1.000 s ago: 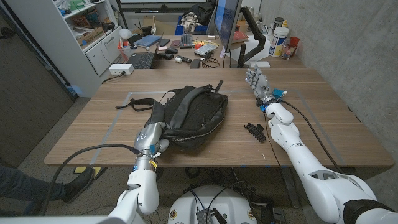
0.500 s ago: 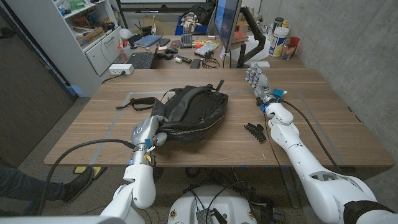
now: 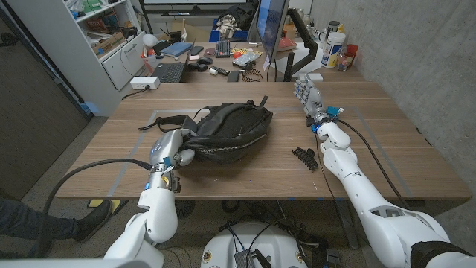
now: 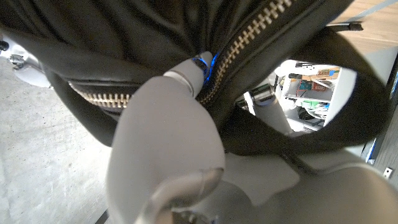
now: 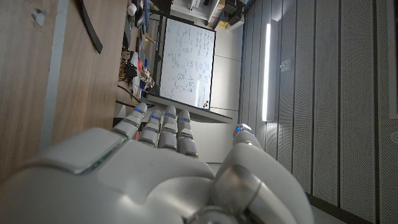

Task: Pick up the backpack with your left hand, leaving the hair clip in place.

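Wooden surface [image 3: 387, 156]: carries all task items; pale tape lines mark a rectangle on it.

Backpack [image 3: 227, 130]: black, middle of the surface, slightly toward the robot's left. Bunched up, its near-left end gathered where the left hand meets it. Straps trail off toward the far left, one strap end lying on the wood. Whether the underside is clear of the wood cannot be told from the head view. In the left wrist view the backpack [image 4: 186, 50] shows dark leather-like fabric, a metal zipper running diagonally and a strap loop open to the room behind.

Left hand [image 3: 172, 151]: at the backpack's near-left end, fingers closed into the fabric. Left wrist view: left hand [image 4: 168, 143] has a fingertip pressed in beside the zipper, with fabric folded over the fingers; it grips the bag.

Right hand [image 3: 305, 92]: far right part of the surface, well apart from the backpack, held in the air, turned on its edge. Right wrist view: right hand [image 5: 161, 168] has straight fingers side by side, thumb set apart, holding nothing.

Hair clip [image 3: 303, 158]: small, black, toothed. On the wood to the right of the backpack, beside the right forearm, touching neither.
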